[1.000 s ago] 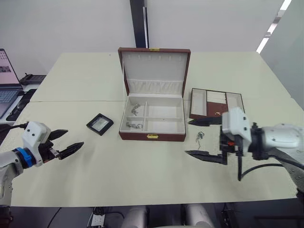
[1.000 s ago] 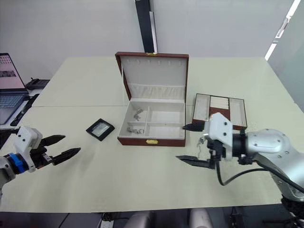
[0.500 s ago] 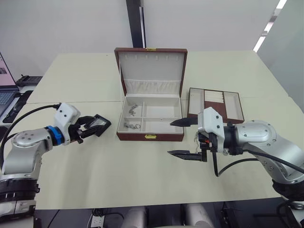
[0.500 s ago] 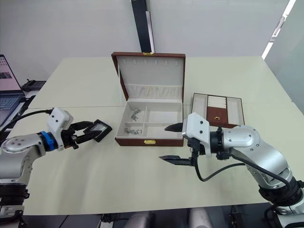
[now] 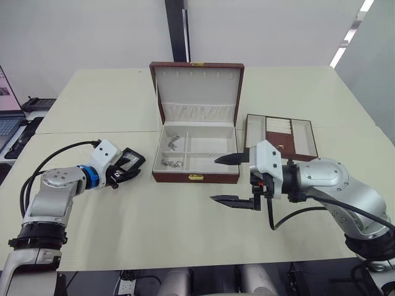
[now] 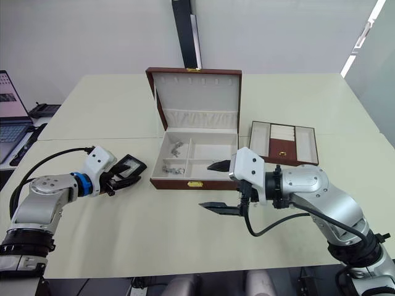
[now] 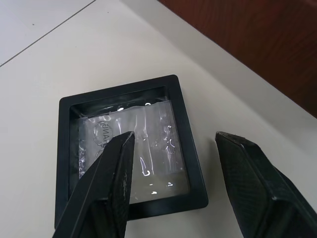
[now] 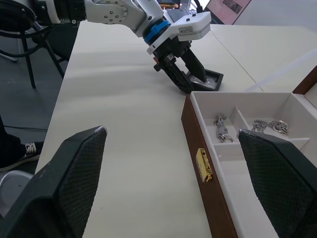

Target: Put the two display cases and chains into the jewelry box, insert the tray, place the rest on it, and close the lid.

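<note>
The left gripper, fingers apart, straddles the flat black-framed square display case; the right gripper hangs wide open.

Silver-grey arms, white wrist housings, blue left-wrist ring, black cables

You've open table in front of the jewelry box; tray blocks its right side, upright lid the back.

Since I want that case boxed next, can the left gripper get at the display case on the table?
Probably yes: the left gripper is open right at the display case, fingers either side of its near edge, nothing between them.
</note>
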